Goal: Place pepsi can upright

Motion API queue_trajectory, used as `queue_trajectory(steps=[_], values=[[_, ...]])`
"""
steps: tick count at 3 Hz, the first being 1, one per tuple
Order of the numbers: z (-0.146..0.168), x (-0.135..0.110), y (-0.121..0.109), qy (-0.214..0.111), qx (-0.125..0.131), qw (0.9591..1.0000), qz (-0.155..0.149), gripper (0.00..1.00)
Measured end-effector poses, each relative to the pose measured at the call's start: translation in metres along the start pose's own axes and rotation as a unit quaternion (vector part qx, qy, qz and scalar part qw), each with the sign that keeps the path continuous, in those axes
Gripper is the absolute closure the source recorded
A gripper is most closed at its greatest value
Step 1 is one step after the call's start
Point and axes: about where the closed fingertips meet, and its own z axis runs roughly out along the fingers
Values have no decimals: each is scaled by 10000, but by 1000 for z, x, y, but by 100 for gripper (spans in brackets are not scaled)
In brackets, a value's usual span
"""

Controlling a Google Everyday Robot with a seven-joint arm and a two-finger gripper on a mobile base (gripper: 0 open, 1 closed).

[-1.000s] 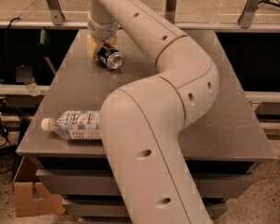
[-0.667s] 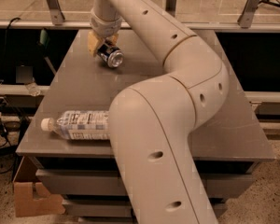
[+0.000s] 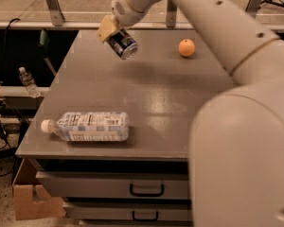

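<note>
The pepsi can (image 3: 122,44), dark blue with a silver end facing the camera, is held tilted above the far left part of the grey table (image 3: 156,93). My gripper (image 3: 114,33) is shut on the can, its tan fingers (image 3: 107,28) clamped around the can's upper part. The can hangs in the air, clear of the tabletop. The white arm comes in from the right foreground and hides the table's right side.
A clear plastic water bottle (image 3: 87,126) with a white cap lies on its side near the table's front left edge. An orange (image 3: 186,47) sits at the far right. Drawers (image 3: 146,189) are under the table. A cardboard box (image 3: 33,202) stands on the floor at left.
The gripper has lifted the can off the tabletop and carried it a little to the right and up. The arm has swung to the right, uncovering the orange.
</note>
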Motion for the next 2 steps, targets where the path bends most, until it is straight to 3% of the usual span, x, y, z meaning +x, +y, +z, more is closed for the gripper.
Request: queue_trajectory(steps=[1,2], values=[[-30,15,39,-838,-664,9936,-352,100],[-41,41,67,-1550,-1435,9765,-427,100]])
